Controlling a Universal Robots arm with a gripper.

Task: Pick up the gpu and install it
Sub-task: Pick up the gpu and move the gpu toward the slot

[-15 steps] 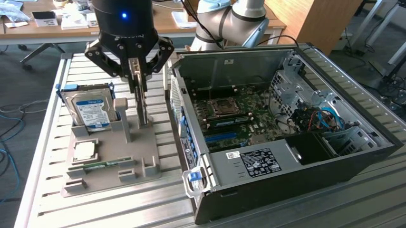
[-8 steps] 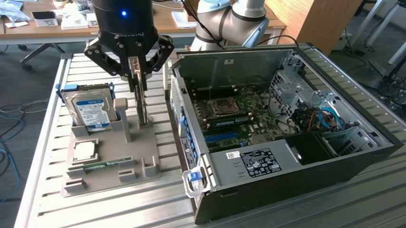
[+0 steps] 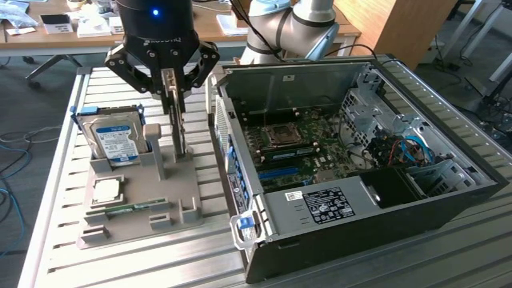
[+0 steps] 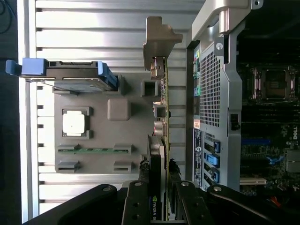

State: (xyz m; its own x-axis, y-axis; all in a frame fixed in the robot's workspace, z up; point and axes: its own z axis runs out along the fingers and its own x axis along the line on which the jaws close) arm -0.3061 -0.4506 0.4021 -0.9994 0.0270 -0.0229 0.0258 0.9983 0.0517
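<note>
The gpu (image 3: 177,123) is a thin green card standing on edge over the grey holder tray (image 3: 186,198). Its lower end is down among the tray's upright posts, and I cannot tell whether it still rests there. My gripper (image 3: 171,84) comes down from above and is shut on the card's upper edge. In the wrist view the gpu (image 4: 162,117) runs edge-on away from the gripper (image 4: 160,206), with a black finger (image 4: 139,201) on either side. Its silver end bracket (image 4: 159,40) is at the far end.
On the tray are a hard drive (image 3: 119,139) with a blue-white label, a square processor (image 3: 108,191) and a memory stick (image 3: 136,208). The open computer case (image 3: 448,198) lies to the exterior view's right, motherboard (image 3: 308,150) exposed, its rear panel (image 4: 213,112) close beside the card.
</note>
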